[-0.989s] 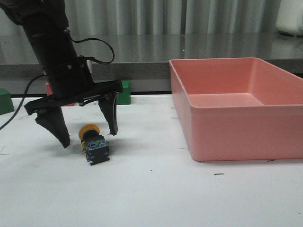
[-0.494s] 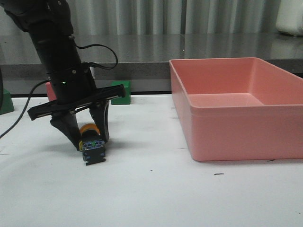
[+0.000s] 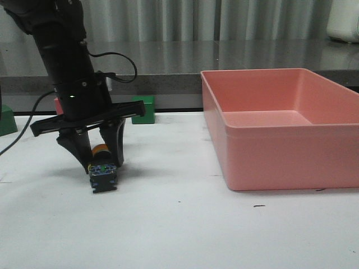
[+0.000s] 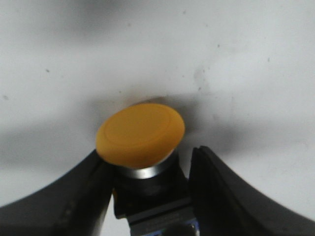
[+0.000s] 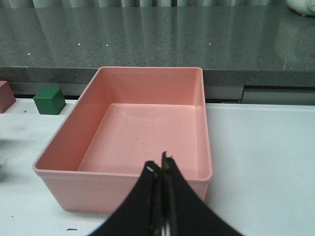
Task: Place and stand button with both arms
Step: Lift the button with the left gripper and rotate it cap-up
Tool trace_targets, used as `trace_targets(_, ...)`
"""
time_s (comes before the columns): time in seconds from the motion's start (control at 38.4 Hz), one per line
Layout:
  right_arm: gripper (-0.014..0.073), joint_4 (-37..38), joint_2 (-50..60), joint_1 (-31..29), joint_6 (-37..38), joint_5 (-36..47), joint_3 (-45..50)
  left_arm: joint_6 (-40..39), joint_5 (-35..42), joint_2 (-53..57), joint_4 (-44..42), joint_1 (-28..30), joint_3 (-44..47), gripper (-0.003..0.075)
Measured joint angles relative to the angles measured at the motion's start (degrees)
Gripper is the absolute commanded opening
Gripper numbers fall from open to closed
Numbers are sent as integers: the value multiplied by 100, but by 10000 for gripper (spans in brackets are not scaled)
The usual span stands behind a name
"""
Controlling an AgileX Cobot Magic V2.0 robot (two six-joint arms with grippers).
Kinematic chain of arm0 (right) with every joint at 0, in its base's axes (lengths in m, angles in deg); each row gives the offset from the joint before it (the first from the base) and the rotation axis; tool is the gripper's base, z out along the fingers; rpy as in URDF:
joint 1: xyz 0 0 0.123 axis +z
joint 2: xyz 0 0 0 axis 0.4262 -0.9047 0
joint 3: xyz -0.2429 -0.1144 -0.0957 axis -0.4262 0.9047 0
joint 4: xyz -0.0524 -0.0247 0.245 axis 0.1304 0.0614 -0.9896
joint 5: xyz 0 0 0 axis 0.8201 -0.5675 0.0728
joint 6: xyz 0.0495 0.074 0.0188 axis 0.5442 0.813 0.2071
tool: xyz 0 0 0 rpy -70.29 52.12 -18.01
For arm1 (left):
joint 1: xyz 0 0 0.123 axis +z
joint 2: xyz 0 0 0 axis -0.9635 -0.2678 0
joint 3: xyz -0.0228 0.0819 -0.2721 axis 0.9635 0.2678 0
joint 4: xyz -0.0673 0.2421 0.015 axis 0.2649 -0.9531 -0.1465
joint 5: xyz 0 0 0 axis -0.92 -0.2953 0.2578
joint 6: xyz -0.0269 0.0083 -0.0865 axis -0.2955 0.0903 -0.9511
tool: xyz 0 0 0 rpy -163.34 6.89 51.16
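A large pink bin (image 3: 280, 126) stands empty on the white desk (image 3: 185, 230) at about 3 o'clock, its open top facing up. At 10 o'clock, along the desk's far edge, sits a green cube (image 3: 143, 109), with a red cube (image 3: 58, 105) partly hidden well to its left and another green block (image 3: 7, 120) at 9 o'clock. A grey counter (image 3: 224, 59) runs behind at 12 o'clock.

the left arm (image 3: 67, 61) is a bulky black cylinder with a black cable looping off it; its gripper (image 3: 101, 162) has two pointed black fingers (image 3: 76, 148) on a flat crossbar. the right gripper (image 5: 161, 172) is black too.
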Motion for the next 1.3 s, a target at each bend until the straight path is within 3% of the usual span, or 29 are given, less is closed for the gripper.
trace_targets(0.21,-63,0,0,0,0,0,0,13,554,610,-311,-55,278,294)
trace_targets(0.44,-63,0,0,0,0,4,0,13,1608,1588,-881,-66,1380,295)
trace_targets(0.86,-63,0,0,0,0,4,0,13,5382,3155,-1866,-66,3980,295)
trace_targets(1.09,-63,0,0,0,0,4,0,22,6882,3180,-2534,-66,4849,295)
trace_targets(1.3,-63,0,0,0,0,4,0,586,7976,3166,-2606,-66,5222,295)
